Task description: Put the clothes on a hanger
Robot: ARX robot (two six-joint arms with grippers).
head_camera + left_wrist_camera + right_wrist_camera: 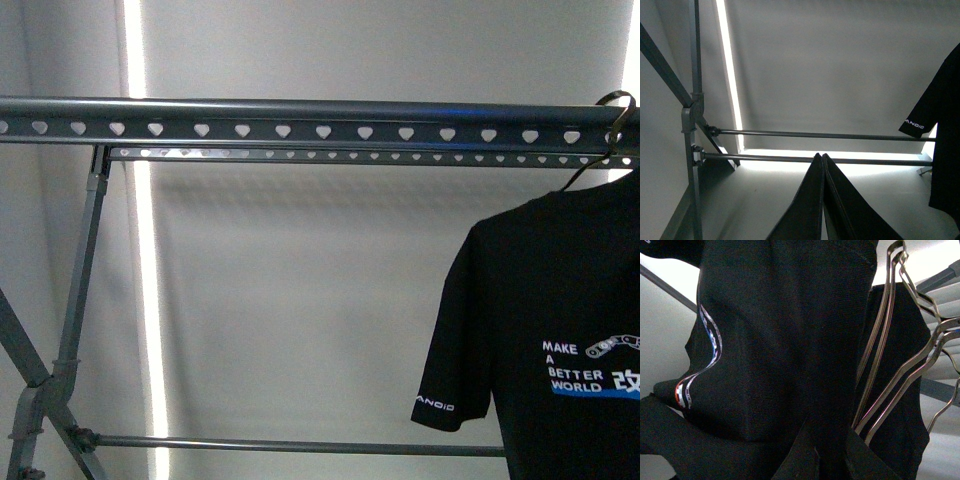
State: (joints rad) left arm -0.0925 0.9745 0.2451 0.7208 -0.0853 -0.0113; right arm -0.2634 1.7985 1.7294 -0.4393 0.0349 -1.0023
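Note:
The clothes (560,330), a black T-shirt with white "MAKE A BETTER WORLD" print, hang at the far right of the front view from a thin wire hook (618,112) that reaches over the hanger (300,130), a long grey rail with heart-shaped holes. Neither gripper shows in the front view. In the right wrist view black fabric (770,350) fills the picture, and my right gripper (832,440) is shut on it beside bare wire loops (890,365). My left gripper (821,157) is shut and empty, low by the rack's lower bars, with the T-shirt's sleeve (935,110) off to one side.
A second holed rail (380,155) runs just behind the first. Slanted grey tube legs (85,270) stand at the left and a lower crossbar (300,445) spans the rack. Two lower bars (815,135) show in the left wrist view. A pale wall with a bright strip lies behind.

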